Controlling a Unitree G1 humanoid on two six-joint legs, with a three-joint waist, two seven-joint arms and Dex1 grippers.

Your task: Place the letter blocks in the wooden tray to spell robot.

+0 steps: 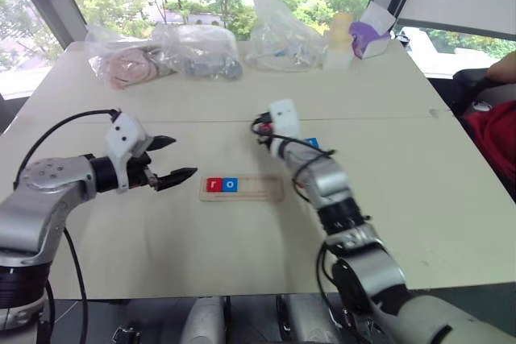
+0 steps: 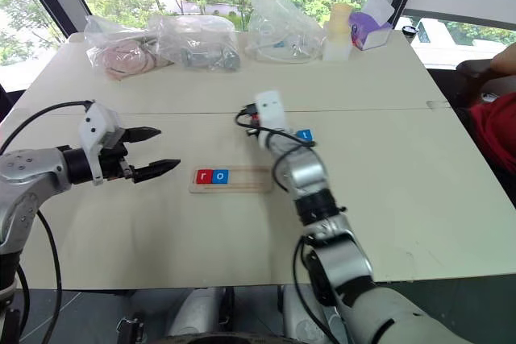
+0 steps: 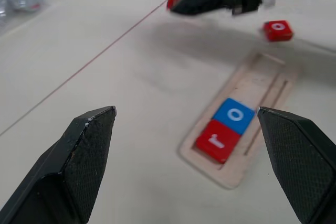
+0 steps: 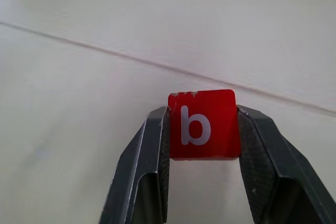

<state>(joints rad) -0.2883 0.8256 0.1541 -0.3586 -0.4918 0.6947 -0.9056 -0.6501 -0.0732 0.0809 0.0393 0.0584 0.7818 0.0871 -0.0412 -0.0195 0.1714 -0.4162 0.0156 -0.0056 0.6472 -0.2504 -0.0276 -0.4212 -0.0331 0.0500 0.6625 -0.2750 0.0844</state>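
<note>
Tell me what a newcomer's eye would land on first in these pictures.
First, the red b block pinched between the fingers of the right gripper, held above the pale table. Next, the wooden tray at the table's middle, with a red r block and a blue o block side by side at its left end. The left gripper hangs open just left of the tray.
</note>
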